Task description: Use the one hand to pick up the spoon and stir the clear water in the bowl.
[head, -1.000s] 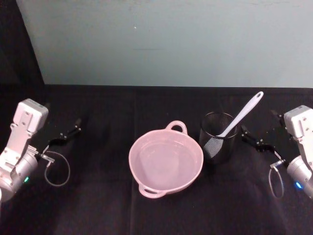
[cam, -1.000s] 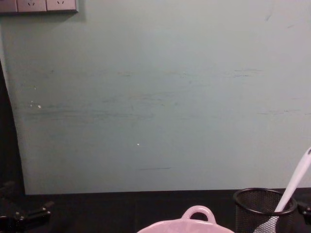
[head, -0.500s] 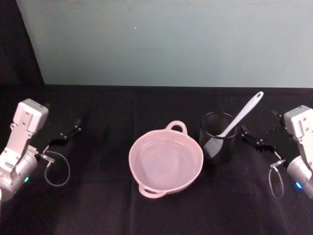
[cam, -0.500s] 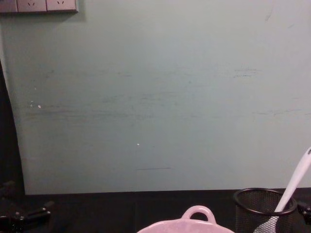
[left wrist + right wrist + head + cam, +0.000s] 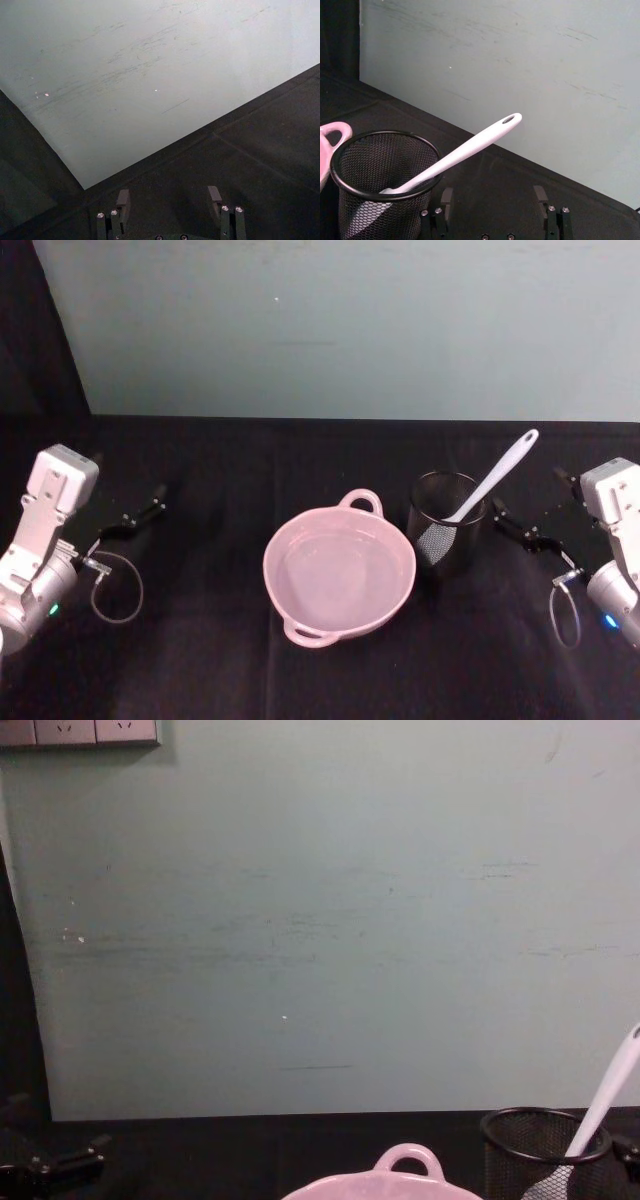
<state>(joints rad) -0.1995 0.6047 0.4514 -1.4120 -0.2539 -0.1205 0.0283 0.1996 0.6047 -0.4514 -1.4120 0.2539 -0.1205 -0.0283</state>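
A pale pink bowl [image 5: 338,578] with clear water sits mid-table; its loop handle [image 5: 409,1158] peeks up in the chest view. To its right stands a black wire-mesh cup [image 5: 446,519] holding the white spoon [image 5: 495,478], head down, handle leaning up to the right. The right wrist view sees the same spoon [image 5: 465,149] resting on the cup's rim [image 5: 385,167]. My right gripper [image 5: 536,510] is open, a little right of the cup, with nothing between its fingers [image 5: 540,197]. My left gripper [image 5: 135,516] rests open at the far left, well away from the bowl.
A black cloth [image 5: 200,660] covers the table. A pale green wall [image 5: 340,330] rises behind it. A wall socket strip [image 5: 80,731] sits at the chest view's upper left. Cable loops [image 5: 115,585] hang by each wrist.
Neither the right gripper nor the left gripper has moved. Bowl, cup and spoon have not moved.
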